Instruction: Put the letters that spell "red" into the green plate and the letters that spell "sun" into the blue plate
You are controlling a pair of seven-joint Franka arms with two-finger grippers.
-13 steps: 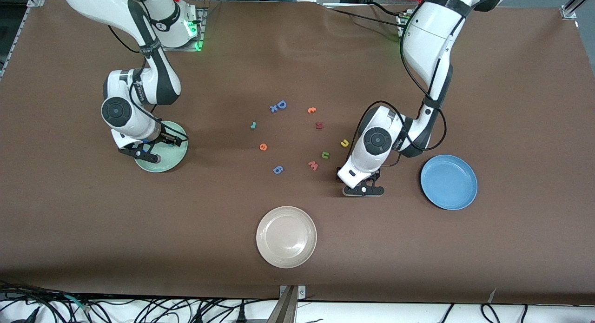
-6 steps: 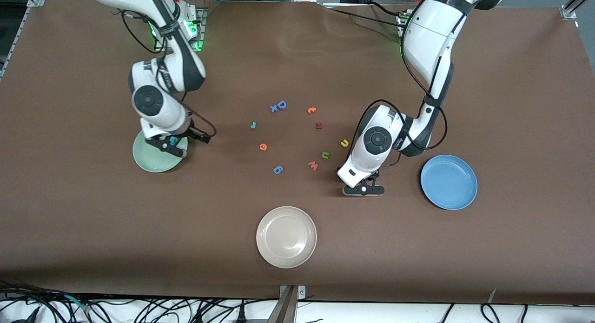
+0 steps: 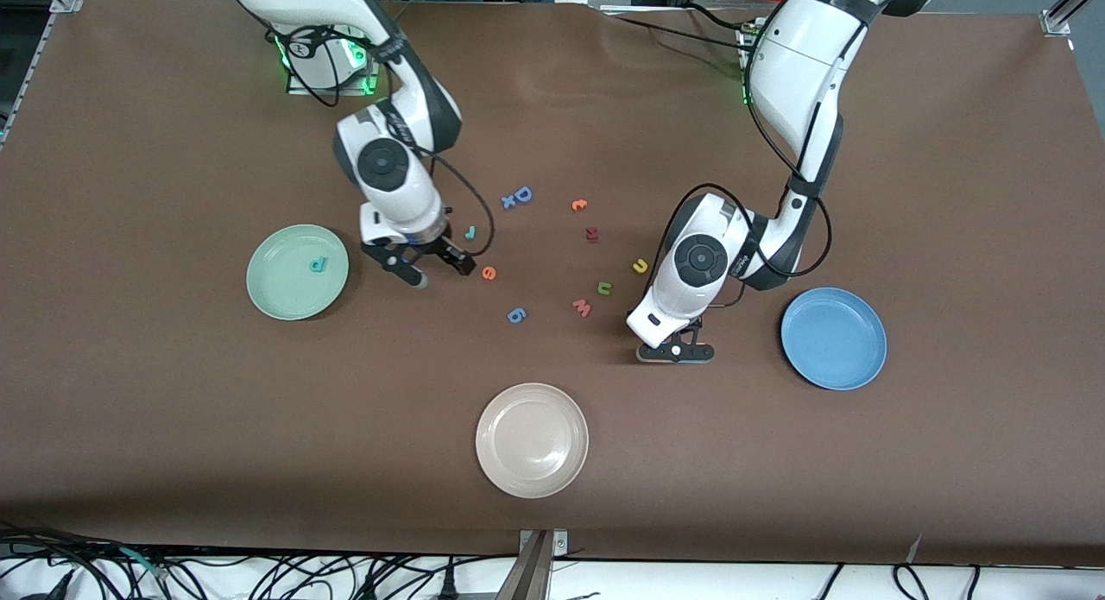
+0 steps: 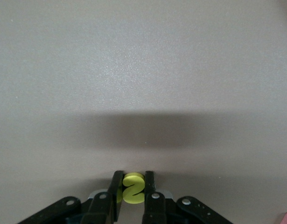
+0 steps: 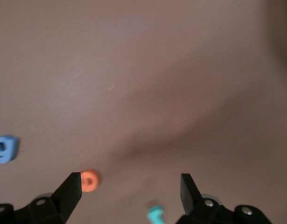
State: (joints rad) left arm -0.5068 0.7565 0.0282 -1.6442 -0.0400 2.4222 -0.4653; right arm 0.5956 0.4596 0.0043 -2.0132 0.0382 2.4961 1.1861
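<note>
The left gripper (image 4: 132,193) is pinching the yellow "s" (image 4: 133,188) at table level; it looks light and stiff, likely slippery, so gripping its flat sides suits. The right gripper (image 3: 429,269) is hanging spread by the "e" (image 3: 489,273).

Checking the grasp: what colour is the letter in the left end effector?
Yellow s, clearest in the left wrist view.

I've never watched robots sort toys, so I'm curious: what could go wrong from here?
The left gripper pinches the tiny yellow "s" letter by its edges, low at the brown table; it might slip out on the way to the round blue plate. The open right gripper hangs between the small orange "e" and teal "r", and could nudge either while reaching.
</note>
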